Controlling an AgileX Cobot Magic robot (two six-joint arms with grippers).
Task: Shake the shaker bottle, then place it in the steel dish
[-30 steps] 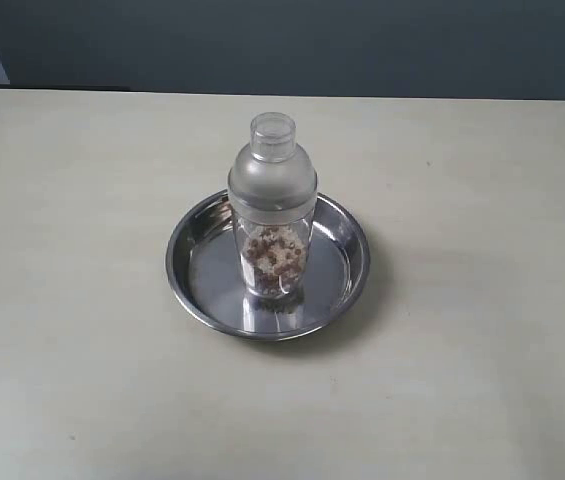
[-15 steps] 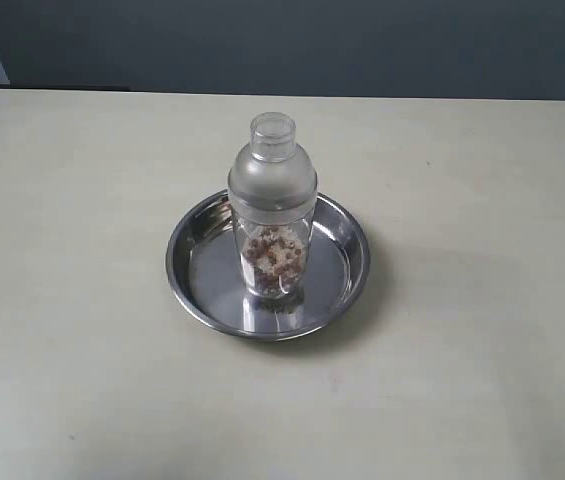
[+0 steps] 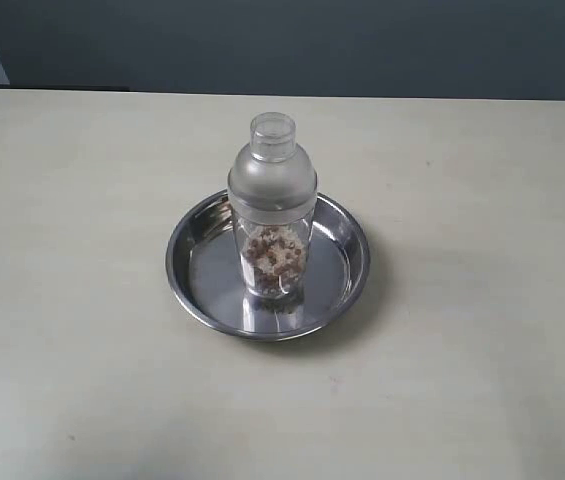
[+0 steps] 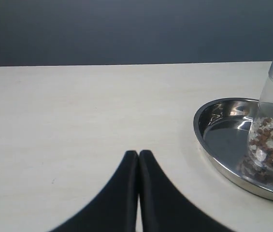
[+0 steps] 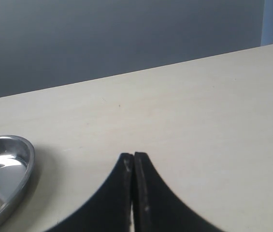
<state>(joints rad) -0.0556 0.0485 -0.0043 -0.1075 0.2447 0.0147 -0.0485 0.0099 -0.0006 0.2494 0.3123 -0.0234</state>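
The shaker bottle (image 3: 273,210) stands upright in the middle of the steel dish (image 3: 338,235), brownish grains in its clear lower part. From the left wrist view the shaker bottle (image 4: 272,140) and the steel dish (image 4: 213,145) lie off to one side, apart from my left gripper (image 4: 138,153), which is shut with nothing in it. My right gripper (image 5: 133,155) is shut and empty too, with only the rim of the steel dish (image 5: 22,171) showing beside it. Neither gripper appears in the exterior view.
The dish rests on a pale table (image 3: 482,180) that runs back to a dark wall. Nothing else lies on the table in any view.
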